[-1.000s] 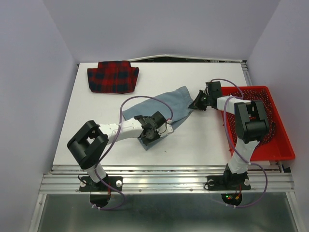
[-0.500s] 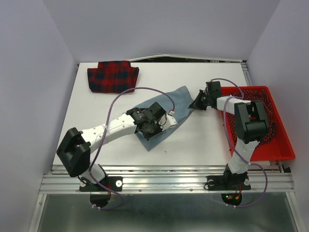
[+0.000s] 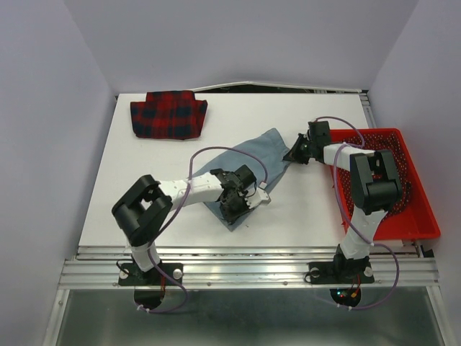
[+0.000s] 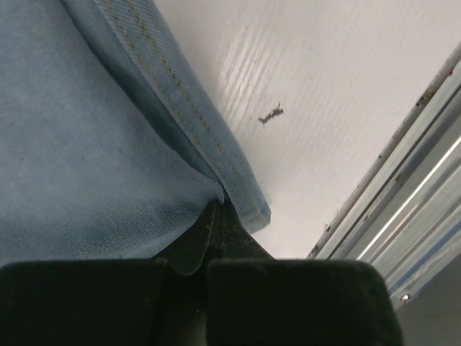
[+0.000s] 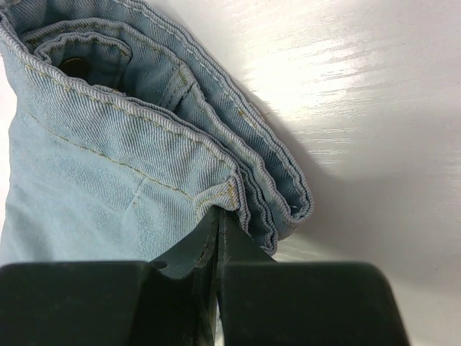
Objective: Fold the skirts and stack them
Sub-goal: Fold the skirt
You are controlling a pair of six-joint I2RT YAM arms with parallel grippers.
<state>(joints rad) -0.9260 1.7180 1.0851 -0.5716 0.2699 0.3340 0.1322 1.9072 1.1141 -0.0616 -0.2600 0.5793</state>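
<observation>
At frame centre, left gripper [image 3: 236,204] and right gripper [image 3: 294,156] each clamp opposite ends of the light blue denim skirt [image 3: 253,153].

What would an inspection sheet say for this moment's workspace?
Surface: white table, small dark scuff near front edge.
Job's things: light blue-grey denim skirt diagonal mid-table; red-and-navy plaid skirt flat at far left.
Clutter: red plastic basket at right edge.
Tools: left tool shut on denim skirt's near corner; right tool shut on its waistband end.
Cables: purple cables loop over both arms.
Surroundings: grey walls, metal rail in front.
</observation>
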